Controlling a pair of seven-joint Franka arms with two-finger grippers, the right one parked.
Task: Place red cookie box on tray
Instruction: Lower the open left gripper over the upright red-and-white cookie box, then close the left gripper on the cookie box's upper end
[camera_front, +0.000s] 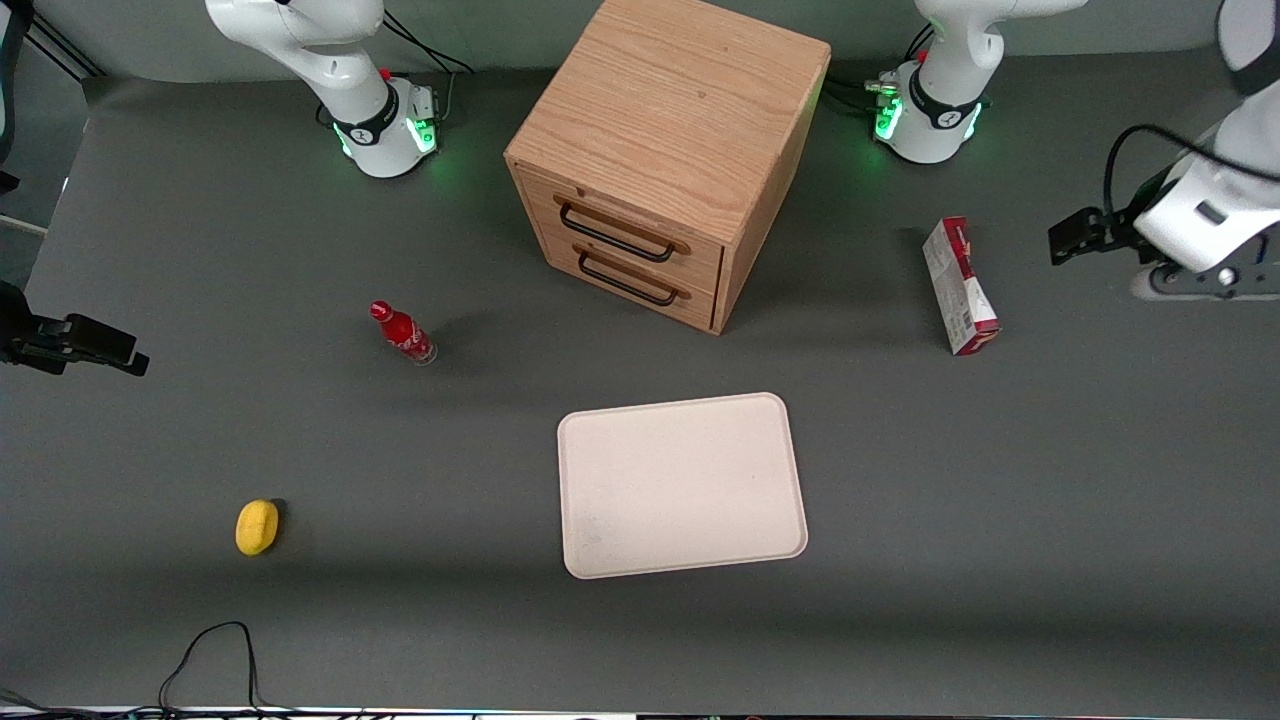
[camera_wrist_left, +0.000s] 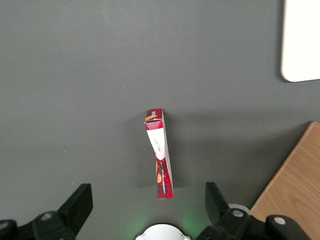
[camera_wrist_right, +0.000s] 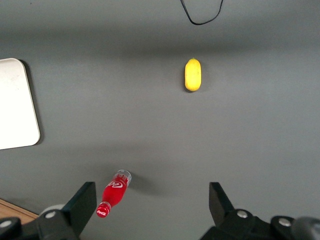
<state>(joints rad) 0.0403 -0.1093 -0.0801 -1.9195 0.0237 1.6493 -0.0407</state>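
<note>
- A black cable (camera_front: 205, 655) loops on the grey table (camera_front: 1000, 560) at the edge nearest the front camera, toward the parked arm's end.
- A small yellow object (camera_front: 256, 526), rounded and lemon-like, lies on the table a little farther from the camera than the cable.
- The tray (camera_front: 682, 485), cream-white with rounded corners and a low rim, lies flat near the middle of the table with nothing on it.
- A small red soda bottle (camera_front: 402, 333) stands farther from the camera than the tray, toward the parked arm's end, well apart from the tray.
- The red cookie box (camera_front: 960, 287) stands on one of its long thin edges on the table toward the working arm's end, farther from the camera than the tray and well apart from it; its pale printed face and red edges show.
- The gripper (camera_wrist_left: 147, 207) hangs in the air above the table, toward the working arm's end and well clear of the cookie box, touching nothing; in the left wrist view its two black fingers (camera_wrist_left: 80, 202) are spread wide, with the box seen on the table between them.
- The wooden drawer cabinet (camera_front: 665, 160) sits farthest from the camera, near the middle, with two drawers whose dark handles face the tray; both drawers look closed.
</note>
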